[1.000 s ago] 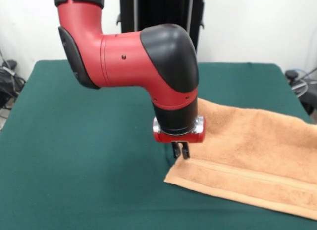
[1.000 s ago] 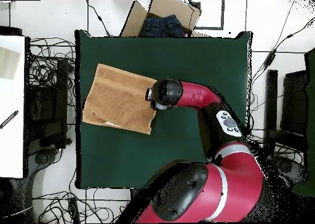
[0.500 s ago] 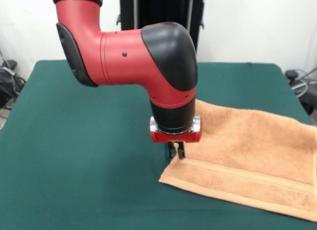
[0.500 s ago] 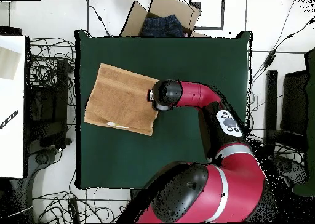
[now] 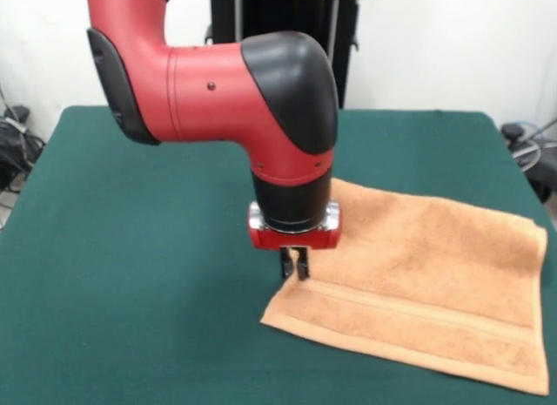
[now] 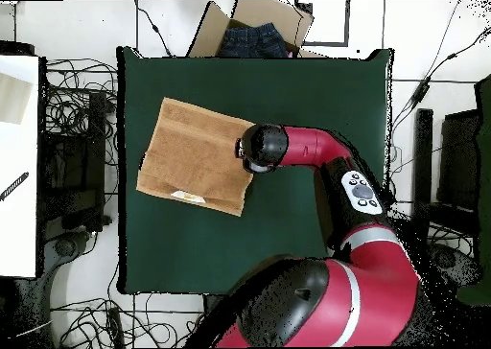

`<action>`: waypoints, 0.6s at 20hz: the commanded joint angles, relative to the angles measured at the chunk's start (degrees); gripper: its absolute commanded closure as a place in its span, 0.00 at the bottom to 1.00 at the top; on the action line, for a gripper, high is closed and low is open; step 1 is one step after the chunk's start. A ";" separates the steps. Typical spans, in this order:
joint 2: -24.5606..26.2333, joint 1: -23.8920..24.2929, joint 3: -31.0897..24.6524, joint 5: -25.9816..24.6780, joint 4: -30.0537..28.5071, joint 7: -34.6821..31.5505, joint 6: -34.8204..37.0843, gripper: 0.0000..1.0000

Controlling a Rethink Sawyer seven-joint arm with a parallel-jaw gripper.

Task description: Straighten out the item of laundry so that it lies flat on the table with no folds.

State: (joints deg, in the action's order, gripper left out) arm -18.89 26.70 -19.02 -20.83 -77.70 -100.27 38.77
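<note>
Green table (image 5: 130, 248) holds towel (image 5: 418, 274), tool (image 5: 294, 267) pinching its edge.

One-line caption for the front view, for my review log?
Sawyer gripper shut on the towel's left edge, dragging it across the green table.
</note>
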 commanded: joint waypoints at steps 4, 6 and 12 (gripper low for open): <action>-1.77 2.73 1.73 -6.71 5.63 9.23 4.64 1.00; -1.37 3.15 1.10 -7.24 6.74 10.30 5.47 1.00; -0.25 4.87 -0.68 -8.29 8.19 12.58 6.02 1.00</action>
State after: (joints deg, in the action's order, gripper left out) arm -20.15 29.85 -19.01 -24.70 -73.03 -100.26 39.83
